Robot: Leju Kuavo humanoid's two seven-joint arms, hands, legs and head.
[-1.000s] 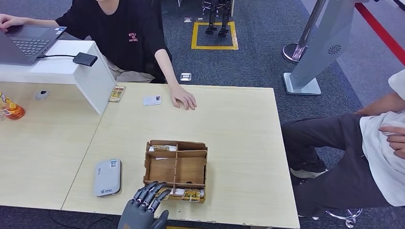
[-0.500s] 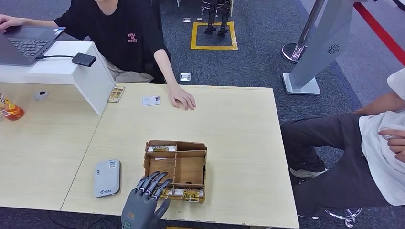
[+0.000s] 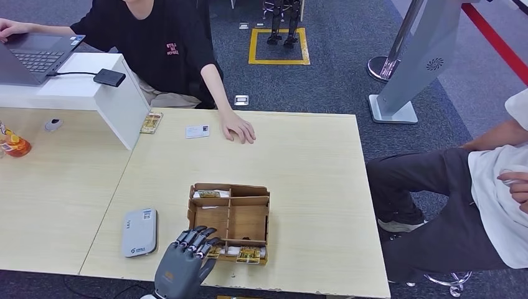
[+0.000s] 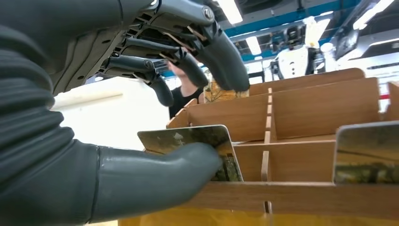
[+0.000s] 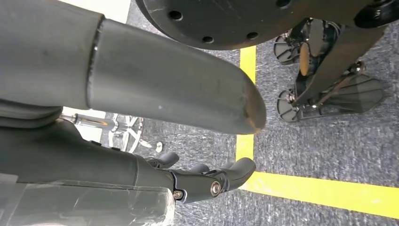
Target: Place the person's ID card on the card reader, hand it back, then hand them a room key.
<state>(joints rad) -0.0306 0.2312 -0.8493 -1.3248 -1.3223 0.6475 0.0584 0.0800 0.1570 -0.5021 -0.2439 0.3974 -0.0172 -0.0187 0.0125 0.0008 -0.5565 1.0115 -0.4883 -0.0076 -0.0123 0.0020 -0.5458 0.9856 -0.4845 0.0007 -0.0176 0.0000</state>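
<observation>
- far left of the desk there's a laptop (image 3: 28,57) up on a white riser (image 3: 93,87), with a person's hand on the keys
- card reader (image 3: 139,232), the grey flat one, lies on the wooden table (image 3: 311,162) near the front edge, just left of the wooden box
- left hand (image 3: 182,265) comes up from the front edge with its fingers over the near-left corner of the wooden box (image 3: 230,222). In the wrist view the thumb (image 4: 155,174) is pressed against the face of a room key card (image 4: 207,141) standing in the front slot, and the other fingers hang apart above it, so it's not clamped on it
- ID card (image 3: 197,131) lies flat on the far side of the table, just beside the person's hand (image 3: 237,130), well away from the reader
- right hand (image 5: 141,141) hangs over grey carpet and a yellow floor line, fingers curled in a bit with nothing in them, can't really tell if that counts as closed
- far right, a second person sits beside the table
</observation>
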